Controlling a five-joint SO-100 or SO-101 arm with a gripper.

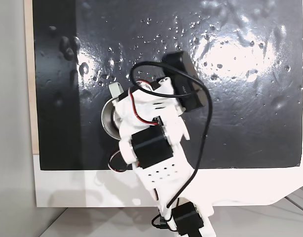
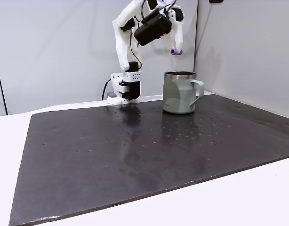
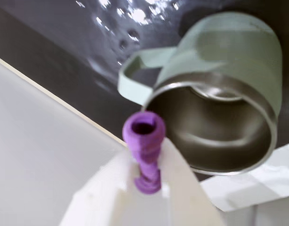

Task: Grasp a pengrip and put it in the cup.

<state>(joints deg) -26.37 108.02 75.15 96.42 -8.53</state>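
**Inspector:** Where does the cup stand?

**Clerk:** The cup [image 2: 181, 92] stands upright on the black mat [image 2: 135, 155], its handle to the right in a fixed view. The mat covers the white desk [image 2: 257, 197]. In the fixed view from above, the arm [image 1: 151, 143] covers most of the cup; a curved piece of its rim [image 1: 106, 118] and its handle [image 1: 115, 89] show to the arm's left.

**Inspector:** And the pen grip?

**Clerk:** The pen grip [image 3: 145, 150] is off the mat, raised above the cup. In the side-on fixed view it [image 2: 175, 51] hangs over the cup's rim, well clear of it, slightly left of the cup's centre. In the wrist view its hollow end sits just beside the near edge of the cup's mouth, next to the handle.

**Inspector:** State of the fingers?

**Clerk:** The fingers [image 3: 149, 165] are closed tight on the pen grip, one white finger pressed against each side, with the purple tube sticking out beyond their tips.

**Inspector:** Inside of the cup?

**Clerk:** Dull metal, seen through the open mouth in the wrist view.

**Inspector:** The arm's base?

**Clerk:** It [image 2: 124, 89] is fixed to the left of the cup, at the mat's far edge in the side-on fixed view.
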